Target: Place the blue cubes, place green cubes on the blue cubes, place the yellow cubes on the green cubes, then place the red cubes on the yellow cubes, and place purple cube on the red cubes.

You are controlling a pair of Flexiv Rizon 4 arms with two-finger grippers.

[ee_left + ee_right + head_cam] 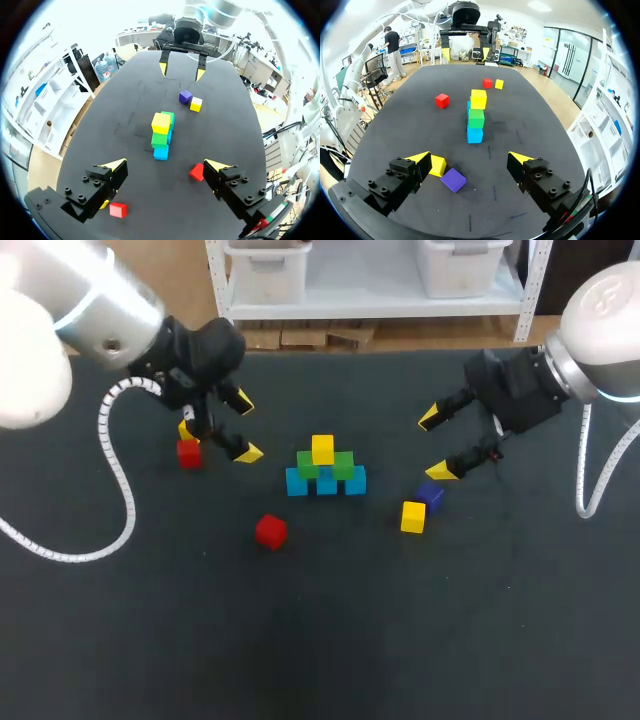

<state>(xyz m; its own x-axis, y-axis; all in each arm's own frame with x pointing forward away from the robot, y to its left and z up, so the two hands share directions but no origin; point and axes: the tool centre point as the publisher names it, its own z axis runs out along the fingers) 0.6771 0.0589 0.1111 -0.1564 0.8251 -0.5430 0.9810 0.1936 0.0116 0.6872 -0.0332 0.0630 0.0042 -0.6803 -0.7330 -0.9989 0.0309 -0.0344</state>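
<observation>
Between the left gripper [245, 427] and the right gripper [434, 445], both with fingers spread and holding nothing, stands the stack of blue, green and yellow cubes [326, 482]. Toward the near edge of the dark table [320, 640] lies a small solid red cube [271, 531], clear of the stack. It looks light, rigid and smooth, best pinched squarely across two opposite flat faces.
</observation>
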